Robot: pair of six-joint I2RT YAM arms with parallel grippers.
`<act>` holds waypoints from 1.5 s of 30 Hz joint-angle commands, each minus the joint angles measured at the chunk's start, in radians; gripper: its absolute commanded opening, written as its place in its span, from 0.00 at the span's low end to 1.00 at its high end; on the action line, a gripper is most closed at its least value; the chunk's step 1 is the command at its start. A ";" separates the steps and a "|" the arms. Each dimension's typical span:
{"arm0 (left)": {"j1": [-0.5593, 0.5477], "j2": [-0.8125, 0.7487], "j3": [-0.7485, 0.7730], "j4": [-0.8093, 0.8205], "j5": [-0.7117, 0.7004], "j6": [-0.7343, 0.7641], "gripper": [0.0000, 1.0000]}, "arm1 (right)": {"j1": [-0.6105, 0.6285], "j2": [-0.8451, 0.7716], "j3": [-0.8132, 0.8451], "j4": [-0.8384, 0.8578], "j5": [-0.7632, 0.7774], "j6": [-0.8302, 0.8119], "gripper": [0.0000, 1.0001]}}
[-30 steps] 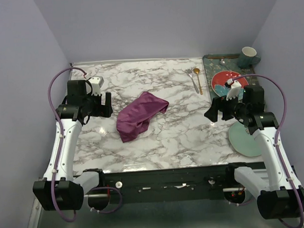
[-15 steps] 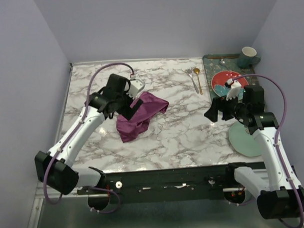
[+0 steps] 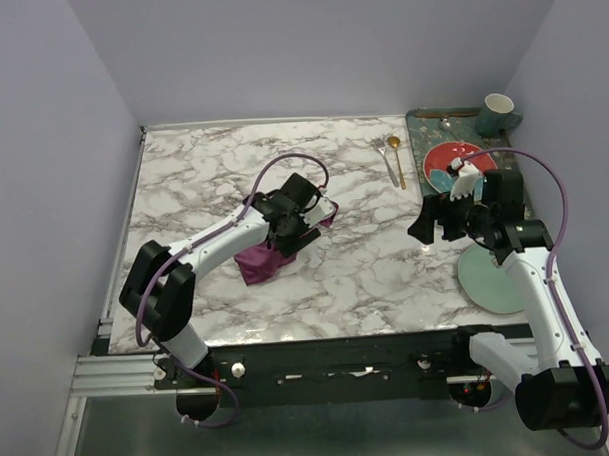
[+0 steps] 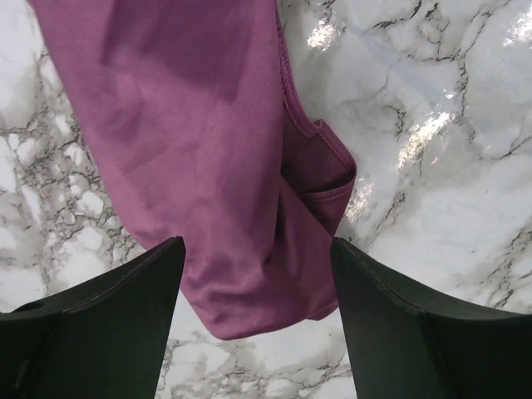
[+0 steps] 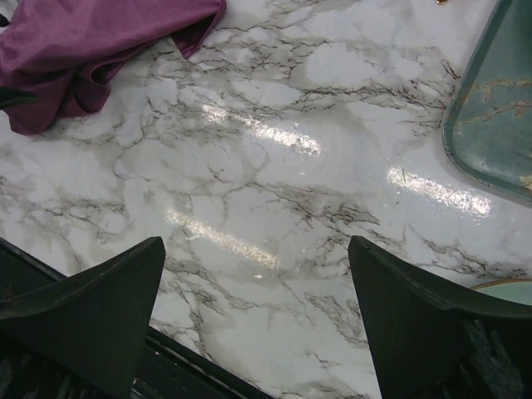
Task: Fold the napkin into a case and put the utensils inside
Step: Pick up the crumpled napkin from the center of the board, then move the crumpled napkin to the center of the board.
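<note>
Napkin [image 4: 208, 158] lies bunched left of centre on the marble table [image 3: 182, 172]. It is plum satin, shiny and creased, likely light, limp and slippery, so best pinched at a hemmed corner. Left gripper [image 4: 256, 243] hangs over it, jaws spread, holding nothing. Fork [image 3: 383, 157] and spoon [image 3: 396, 160] lie far right. Right gripper [image 5: 256, 241] is spread wide and empty.

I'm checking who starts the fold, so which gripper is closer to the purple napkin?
Left. The left gripper is right over the napkin, its open fingers straddling one end. The right gripper is off to the napkin's right, over marble.
</note>
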 commanded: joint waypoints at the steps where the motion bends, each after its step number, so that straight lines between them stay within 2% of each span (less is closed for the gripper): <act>1: -0.012 0.082 -0.023 0.069 -0.080 0.021 0.75 | 0.008 0.015 0.014 -0.018 -0.020 -0.012 1.00; 2: -0.010 0.087 -0.028 0.078 -0.086 0.023 0.71 | 0.008 0.016 0.016 -0.019 -0.019 -0.013 1.00; 5: -0.013 0.116 -0.014 0.091 -0.106 0.020 0.46 | 0.008 0.019 0.013 -0.018 -0.012 -0.018 1.00; 6: -0.013 0.131 -0.006 0.089 -0.109 0.020 0.30 | 0.008 0.021 0.013 -0.018 -0.009 -0.019 1.00; 9: -0.023 0.121 0.046 0.045 -0.047 0.018 0.00 | 0.008 0.027 0.013 -0.018 -0.003 -0.024 1.00; 10: -0.029 0.105 0.059 0.016 -0.009 0.018 0.00 | 0.008 0.027 0.014 -0.018 -0.002 -0.024 1.00; 11: -0.041 0.081 0.087 0.000 0.107 0.018 0.00 | 0.006 0.030 0.014 -0.018 0.000 -0.025 1.00; 15: -0.027 -0.080 0.147 -0.066 0.378 -0.035 0.00 | 0.008 0.051 0.033 -0.022 -0.006 -0.030 1.00; 17: 0.006 -0.126 0.158 -0.087 0.456 -0.043 0.00 | 0.008 0.076 0.060 -0.035 -0.021 -0.045 1.00; 20: 0.167 -0.194 0.140 -0.104 0.608 -0.035 0.00 | 0.008 0.110 0.092 -0.056 -0.055 -0.071 1.00; 21: 0.263 -0.221 0.127 -0.106 0.646 -0.028 0.00 | 0.006 0.116 0.097 -0.056 -0.071 -0.079 1.00; 22: 0.314 -0.227 0.115 -0.109 0.680 0.001 0.00 | 0.008 0.122 0.103 -0.056 -0.081 -0.081 1.00; 24: 0.403 -0.223 0.075 -0.122 0.714 0.030 0.00 | 0.008 0.143 0.112 -0.056 -0.115 -0.087 1.00; 25: 0.487 -0.217 0.060 -0.133 0.726 0.041 0.00 | 0.006 0.150 0.114 -0.055 -0.124 -0.088 1.00; 27: 0.564 -0.199 0.000 -0.118 0.716 0.040 0.02 | 0.008 0.171 0.116 -0.050 -0.158 -0.091 1.00; 29: 0.676 -0.171 -0.040 -0.095 0.701 0.025 0.20 | 0.012 0.182 0.117 -0.045 -0.173 -0.091 1.00; 30: 0.719 -0.154 -0.045 -0.087 0.702 0.023 0.34 | 0.016 0.188 0.117 -0.047 -0.187 -0.097 1.00; 33: 0.822 -0.151 -0.046 -0.083 0.736 0.046 0.50 | 0.031 0.208 0.113 -0.044 -0.206 -0.107 1.00; 35: 0.821 -0.174 -0.039 -0.103 0.753 0.099 0.53 | 0.046 0.231 0.105 -0.036 -0.213 -0.102 1.00; 38: 0.752 -0.253 -0.077 -0.118 0.771 0.202 0.54 | 0.072 0.278 0.099 -0.021 -0.232 -0.081 1.00; 39: 0.658 -0.279 -0.097 -0.115 0.727 0.234 0.54 | 0.081 0.294 0.096 -0.006 -0.242 -0.065 1.00; 41: 0.555 -0.358 -0.185 -0.063 0.667 0.293 0.54 | 0.111 0.339 0.093 0.017 -0.246 -0.045 1.00; 42: 0.464 -0.381 -0.215 -0.038 0.638 0.305 0.55 | 0.121 0.355 0.096 0.034 -0.247 -0.030 1.00; 45: 0.334 -0.425 -0.292 0.060 0.552 0.334 0.56 | 0.178 0.438 0.125 0.060 -0.247 -0.004 0.95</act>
